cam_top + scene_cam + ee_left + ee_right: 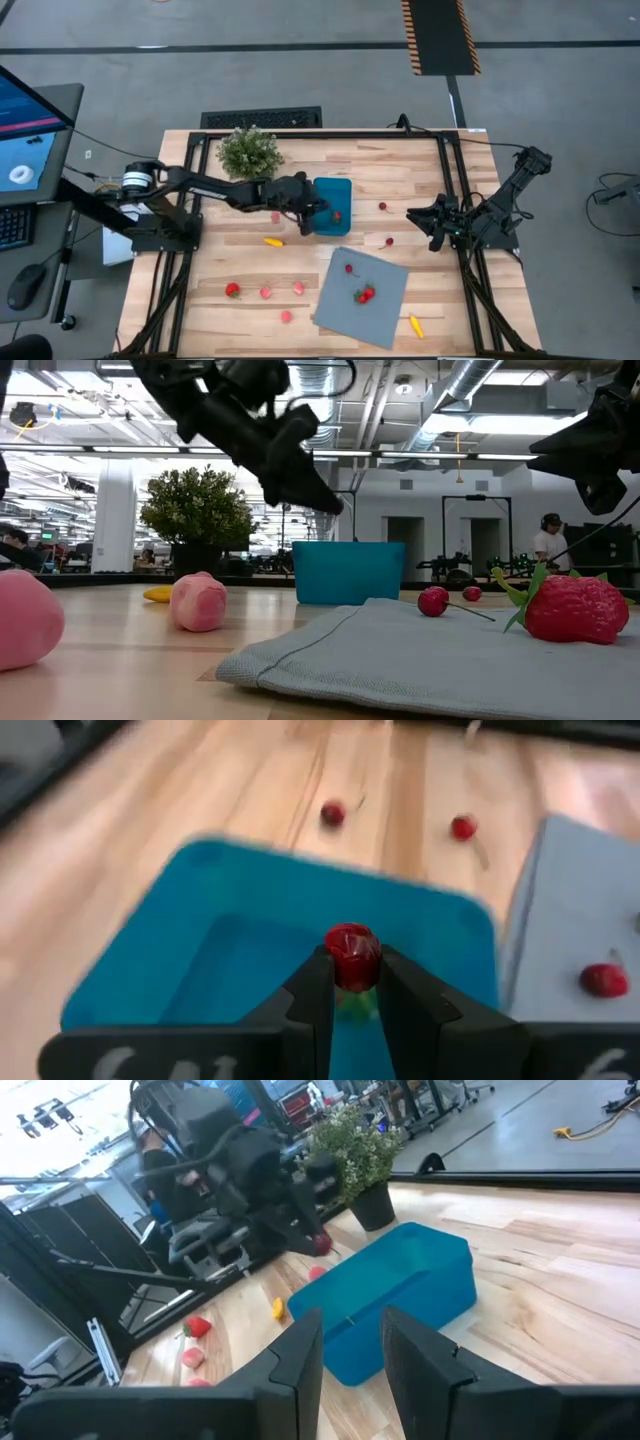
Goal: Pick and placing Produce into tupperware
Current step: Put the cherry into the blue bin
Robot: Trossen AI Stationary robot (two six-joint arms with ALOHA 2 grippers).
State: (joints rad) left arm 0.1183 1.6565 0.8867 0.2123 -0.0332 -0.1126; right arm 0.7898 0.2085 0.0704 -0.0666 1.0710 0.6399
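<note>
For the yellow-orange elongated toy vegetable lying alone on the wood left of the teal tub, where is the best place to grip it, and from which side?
Grip the yellow-orange elongated toy vegetable at its middle, coming straight down from above with the fingers across its short width. It lies flat on the bare wooden table, long axis roughly left to right, with nothing touching it.

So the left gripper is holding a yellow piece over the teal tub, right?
Not yellow. The left gripper is shut on a red cherry, held above the teal tub; the left wrist view shows it.
</note>
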